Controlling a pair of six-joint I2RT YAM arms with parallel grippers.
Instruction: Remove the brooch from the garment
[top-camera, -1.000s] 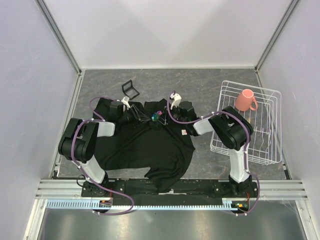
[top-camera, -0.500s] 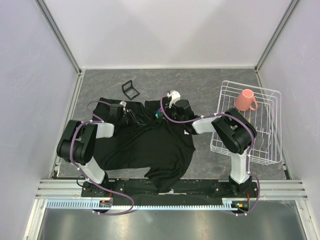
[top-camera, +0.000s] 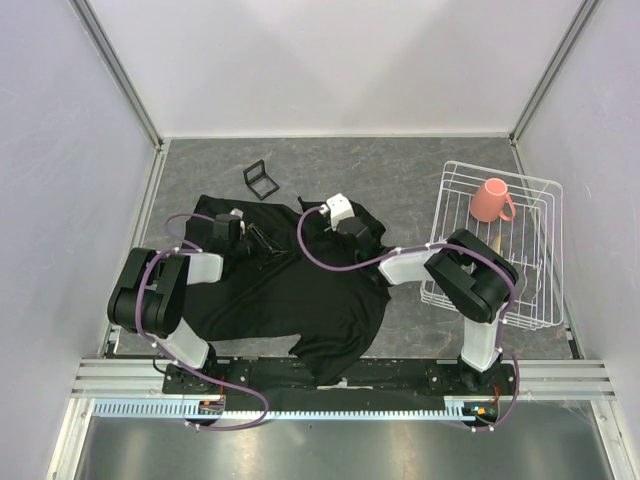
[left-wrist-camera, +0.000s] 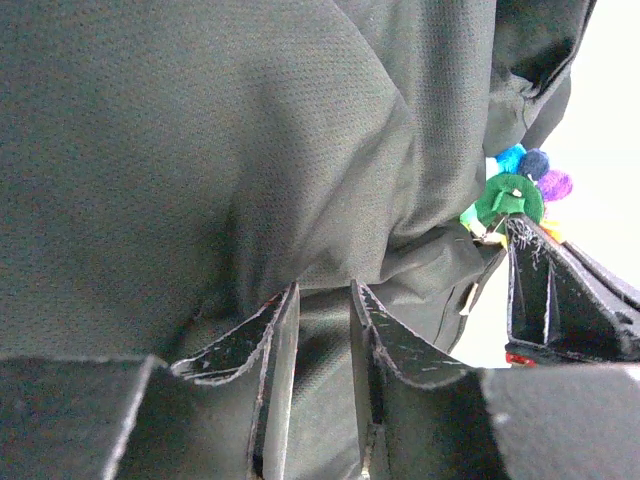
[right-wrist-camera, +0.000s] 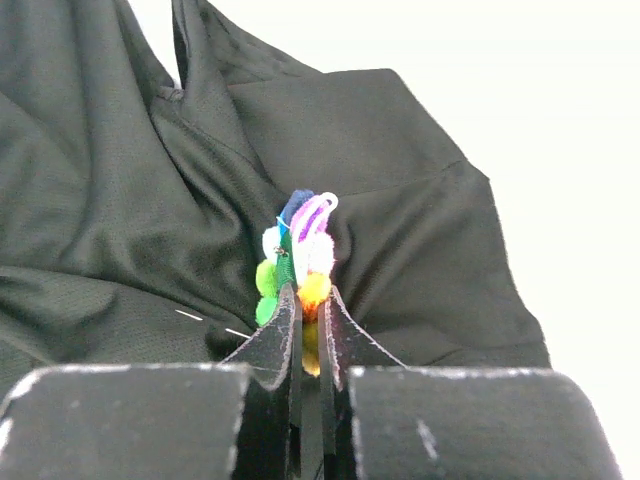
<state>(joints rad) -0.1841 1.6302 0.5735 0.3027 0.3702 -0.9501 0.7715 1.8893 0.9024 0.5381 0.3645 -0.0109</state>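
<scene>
The brooch (right-wrist-camera: 300, 255), a small cluster of yellow, green, white, pink and dark blue tufts, stands edge-on between the fingers of the right pincer (right-wrist-camera: 308, 295). That pincer is clamped on its lower part, with only a thin slit left between the fingers. The brooch sits against a raised fold of the black shirt (right-wrist-camera: 130, 200), in the shirt's upper part, far from the arm bases. Whether its pin still goes through the cloth cannot be told.

In the left wrist view the brooch (left-wrist-camera: 515, 190) shows at the right edge of the bunched cloth, green and blue tufts outward, with a black finger of the right pincer just below it.

The left pincer (left-wrist-camera: 325, 290) is part open over a fold of the shirt (left-wrist-camera: 200, 150). The cloth shows through the gap between its fingers, and creases run up from there. It hovers over the shirt near the brooch but apart from it.

From above, the shirt (top-camera: 290, 290) lies spread and rumpled on the grey surface (top-camera: 400, 170), with both arms reaching over it toward its far side. A small black stand (top-camera: 260, 178) lies beyond the shirt. A white wire rack (top-camera: 545, 250) stands to the right, with a pink mug (top-camera: 490, 200) in it.
</scene>
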